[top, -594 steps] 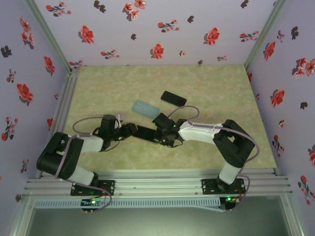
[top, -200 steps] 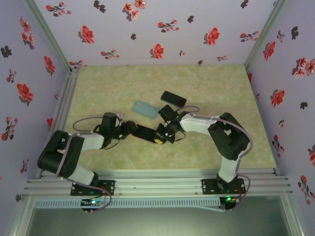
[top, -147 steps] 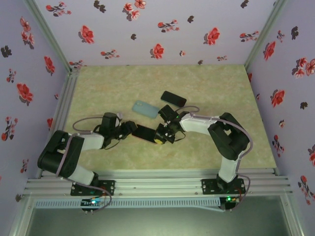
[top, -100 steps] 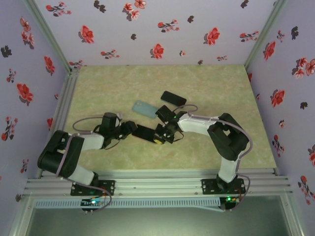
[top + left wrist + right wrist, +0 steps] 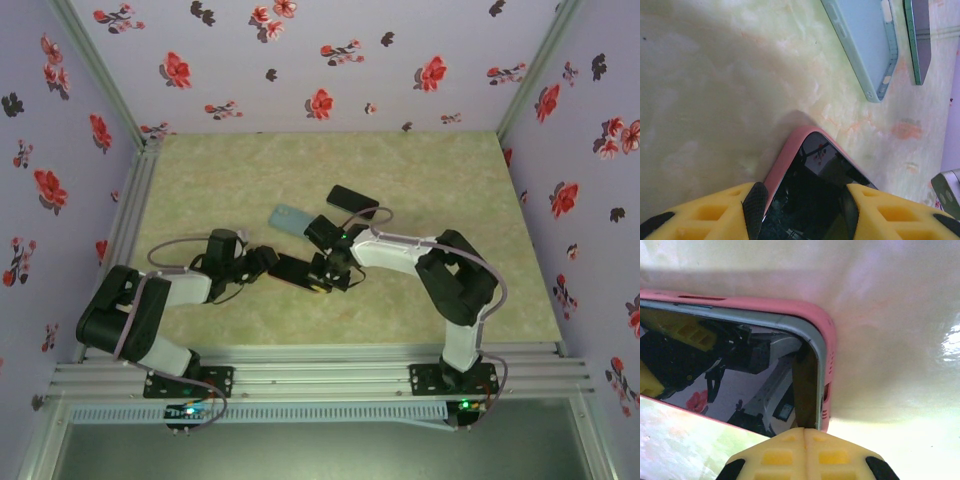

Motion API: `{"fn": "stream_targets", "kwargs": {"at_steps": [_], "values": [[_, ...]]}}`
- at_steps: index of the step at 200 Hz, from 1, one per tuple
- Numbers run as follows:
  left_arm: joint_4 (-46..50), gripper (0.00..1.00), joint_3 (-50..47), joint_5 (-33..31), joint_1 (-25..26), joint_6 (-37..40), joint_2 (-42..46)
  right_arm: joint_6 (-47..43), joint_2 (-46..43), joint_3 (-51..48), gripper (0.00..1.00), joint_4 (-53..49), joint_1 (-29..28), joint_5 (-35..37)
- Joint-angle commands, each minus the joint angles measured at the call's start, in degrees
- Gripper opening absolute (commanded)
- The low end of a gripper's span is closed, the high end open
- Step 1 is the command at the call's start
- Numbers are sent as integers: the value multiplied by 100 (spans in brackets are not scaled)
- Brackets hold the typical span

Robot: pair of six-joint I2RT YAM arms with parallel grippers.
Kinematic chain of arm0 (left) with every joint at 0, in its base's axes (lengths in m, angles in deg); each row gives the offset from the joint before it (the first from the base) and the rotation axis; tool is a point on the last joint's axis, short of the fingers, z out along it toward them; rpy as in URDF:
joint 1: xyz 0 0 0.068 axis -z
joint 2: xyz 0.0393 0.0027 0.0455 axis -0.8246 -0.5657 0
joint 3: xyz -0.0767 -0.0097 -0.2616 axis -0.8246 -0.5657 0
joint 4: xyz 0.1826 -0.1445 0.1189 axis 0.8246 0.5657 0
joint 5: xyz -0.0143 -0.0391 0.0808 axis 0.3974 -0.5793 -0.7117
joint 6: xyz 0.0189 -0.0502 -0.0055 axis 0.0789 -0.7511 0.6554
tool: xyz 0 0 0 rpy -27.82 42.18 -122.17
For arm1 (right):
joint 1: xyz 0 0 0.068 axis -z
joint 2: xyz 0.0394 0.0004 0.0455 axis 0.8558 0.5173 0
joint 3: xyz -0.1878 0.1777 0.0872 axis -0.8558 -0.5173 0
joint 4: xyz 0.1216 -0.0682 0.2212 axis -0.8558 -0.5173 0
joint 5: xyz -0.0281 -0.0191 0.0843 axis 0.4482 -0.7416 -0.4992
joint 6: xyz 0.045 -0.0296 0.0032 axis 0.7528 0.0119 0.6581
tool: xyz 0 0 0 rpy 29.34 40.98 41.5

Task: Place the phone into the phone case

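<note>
Seen from above, your left gripper (image 5: 272, 264) and right gripper (image 5: 322, 278) meet near the middle of the table (image 5: 450, 190) over the phone (image 5: 297, 270), one arm at each end, so that one can steady it while the other works. A teal case (image 5: 293, 218) and a dark phone (image 5: 352, 200) lie just beyond them, apart from each other and untouched. From the left wrist, the left gripper (image 5: 805, 205) is part open over a corner of the pink case (image 5: 785, 165), one yellow finger (image 5: 756, 210) outside the rim and the other over the screen, with the phone (image 5: 812, 200) lying screen up inside it. This position looks meant to brace the case against a push from the far end. The teal case (image 5: 865, 45) and the dark phone (image 5: 917, 35) lie side by side ahead. From the right wrist, the right gripper (image 5: 805, 440) has its fingers pressed together into a single blunt tip, set at the corner of the phone (image 5: 730, 370) where its grey edge meets the pink rim of the case (image 5: 826, 335). Squeezed together like this, the fingers serve you as a pusher, not a clamp. The phone appears seated along the top edge. Whether this corner is fully in you cannot tell from here, so judge the job as nearly done, with a last press likely to be needed.
</note>
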Motion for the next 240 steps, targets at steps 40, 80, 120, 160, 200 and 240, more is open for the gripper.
{"fn": "stream_targets", "kwargs": {"at_steps": [40,80,120,160,200,240], "values": [[-769,50,-75,125,94,302,-310,-21,2018,-640,0,888,-622,89],[-925,50,-107,193,52,250,-376,37,2102,-628,0,917,-629,30],[-1091,50,-126,272,26,202,-538,89,2230,-644,0,1031,-620,-87],[-1219,50,-212,278,16,114,-510,-47,1917,-712,0,1088,-514,65],[-644,50,-217,85,21,336,-48,-589,1017,-416,0,623,-452,612],[232,50,-155,-157,20,644,777,-630,248,-346,0,585,-445,919]]}}
